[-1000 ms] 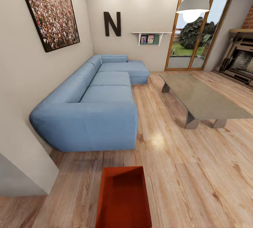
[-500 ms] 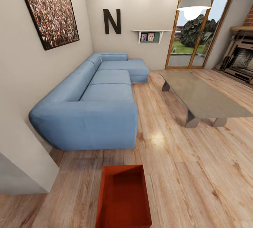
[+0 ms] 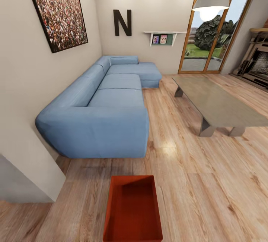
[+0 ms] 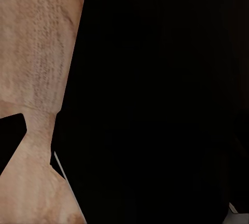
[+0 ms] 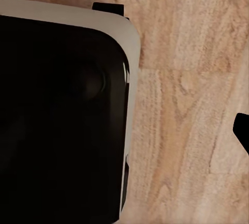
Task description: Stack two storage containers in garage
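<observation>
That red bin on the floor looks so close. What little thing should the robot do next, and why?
Probably roll a touch closer and lower an arm toward the red bin. It sits empty on the wood floor right in front of the robot, in front of the blue sofa, with nothing holding it, so it cannot go to the garage yet.

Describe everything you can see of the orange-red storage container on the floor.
The storage container is an orange-red rectangular bin with no lid and low, straight walls. It looks like plastic, and its inside is empty and partly shaded. It sits upright and flat on the light wood-plank floor, its long side running away from the camera, its near end cut off by the bottom edge of the head view. It lies in front of the end of the light-blue sofa, apart from it. Nothing visible touches it except the floor.
</observation>
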